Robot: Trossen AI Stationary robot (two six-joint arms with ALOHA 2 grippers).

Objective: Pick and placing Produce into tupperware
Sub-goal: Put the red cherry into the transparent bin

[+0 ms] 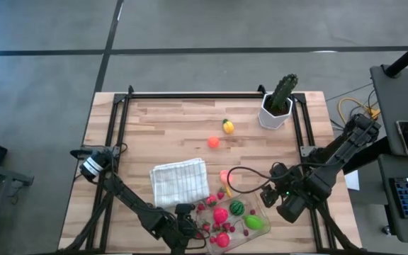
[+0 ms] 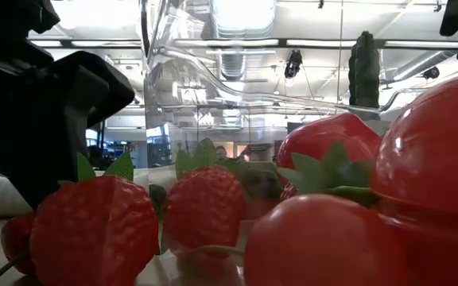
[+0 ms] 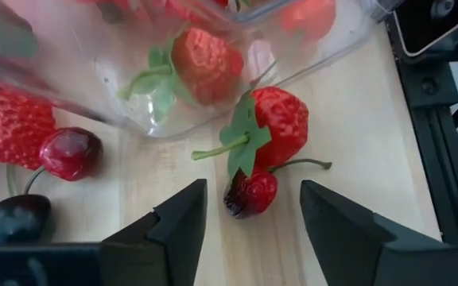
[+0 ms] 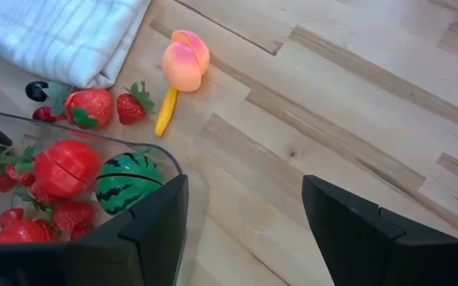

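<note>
Parted jaws on the left gripper [image 3: 249, 230] straddle a small glossy red cherry [image 3: 250, 194] lying on the pale wood, its fingers apart from it on either side and nothing held. Just beyond the cherry lies a dimpled red strawberry [image 3: 281, 127] with a flat green leaf cap and thin stem, resting against the outer wall of the tupperware [image 3: 324, 59], a clear, smooth plastic box with rounded corners. Seen from above, this gripper sits at the table's near edge, beside the container's left end. A white checked folded cloth [image 1: 180, 181], soft and square, lies left of the container on the butcher-block table [image 1: 161, 134].

Inside the tupperware [image 1: 261, 212] sit a pink ball-shaped fruit [image 1: 220, 215], a striped green watermelon [image 1: 237, 207] and a smooth lime-green piece [image 1: 255, 222], with small red berries scattered around its left side.

Further right, the right gripper [image 4: 245, 230] hangs just beyond the container's right end, jaws wide and empty. A ribbed dark green cactus [image 1: 283, 92] in a white faceted pot stands at the far right. No writing is legible.
</note>
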